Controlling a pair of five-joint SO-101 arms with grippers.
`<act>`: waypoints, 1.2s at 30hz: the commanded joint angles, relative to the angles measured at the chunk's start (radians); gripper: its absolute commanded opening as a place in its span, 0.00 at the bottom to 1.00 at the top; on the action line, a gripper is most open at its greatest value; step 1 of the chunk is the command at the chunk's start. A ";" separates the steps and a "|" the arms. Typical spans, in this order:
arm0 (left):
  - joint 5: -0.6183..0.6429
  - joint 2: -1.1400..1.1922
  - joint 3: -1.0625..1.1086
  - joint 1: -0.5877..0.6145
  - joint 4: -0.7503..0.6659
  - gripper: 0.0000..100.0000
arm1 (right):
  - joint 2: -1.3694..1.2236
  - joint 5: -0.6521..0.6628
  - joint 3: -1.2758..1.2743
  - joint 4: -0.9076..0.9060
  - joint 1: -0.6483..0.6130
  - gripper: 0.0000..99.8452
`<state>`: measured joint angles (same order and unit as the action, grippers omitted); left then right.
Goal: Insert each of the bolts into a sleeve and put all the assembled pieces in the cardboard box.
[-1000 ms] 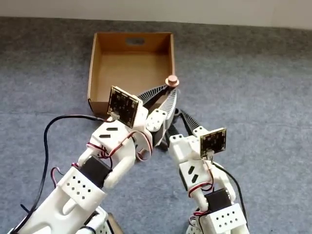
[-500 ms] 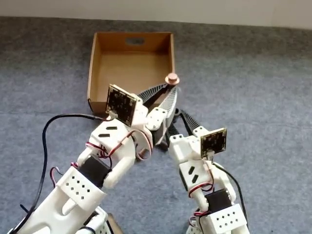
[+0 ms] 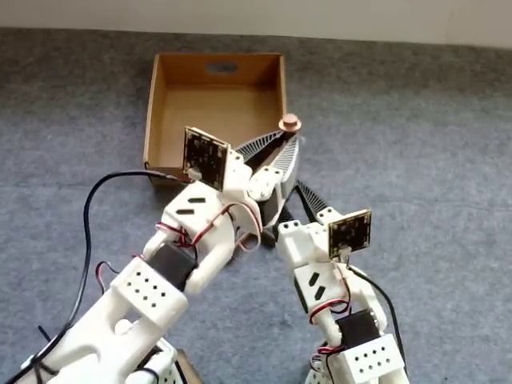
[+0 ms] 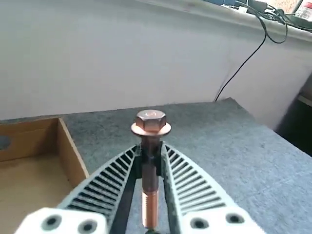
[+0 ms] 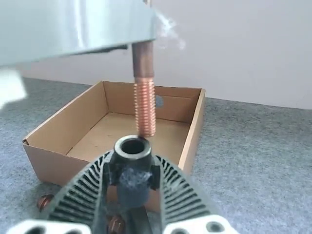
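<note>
My left gripper (image 4: pixel 151 156) is shut on a copper bolt (image 4: pixel 150 146), held upright with its hex head (image 3: pixel 289 123) on top, just outside the right wall of the cardboard box (image 3: pixel 156 104). My right gripper (image 5: pixel 130 168) is shut on a black sleeve (image 5: pixel 130 161), its open bore facing up. The bolt's threaded end (image 5: pixel 145 107) hangs just above and slightly behind the sleeve's mouth. In the high view the right arm (image 3: pixel 320 240) sits below the left gripper (image 3: pixel 276 156), the sleeve hidden under it.
The cardboard box (image 5: pixel 63 126) has nothing inside. Other copper bolts (image 5: pixel 45 201) lie on the grey carpet in front of the box, one more (image 5: pixel 115 225) behind my right gripper. A black cable (image 3: pixel 88 216) loops off the left arm.
The left arm has shifted to the right and slightly away, carrying the bolt with it. The right arm has stayed put.
</note>
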<state>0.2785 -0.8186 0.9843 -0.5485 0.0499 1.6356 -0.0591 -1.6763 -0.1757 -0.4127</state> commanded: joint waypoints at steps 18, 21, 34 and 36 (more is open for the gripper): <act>0.000 -0.156 -0.045 -0.082 0.115 0.01 | 0.005 -0.003 -0.050 0.021 -0.005 0.01; 0.000 -0.156 -0.044 -0.081 0.133 0.01 | 0.005 -0.003 -0.050 0.021 -0.005 0.01; -0.002 -0.154 -0.022 0.005 0.137 0.01 | 0.005 -0.003 -0.050 0.021 -0.005 0.01; -0.002 -0.154 -0.024 0.004 0.135 0.01 | 0.005 -0.003 -0.050 0.021 -0.005 0.01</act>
<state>0.2800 -0.9383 0.9843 -0.5501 0.1895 1.6356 -0.0591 -1.6763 -0.1757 -0.4127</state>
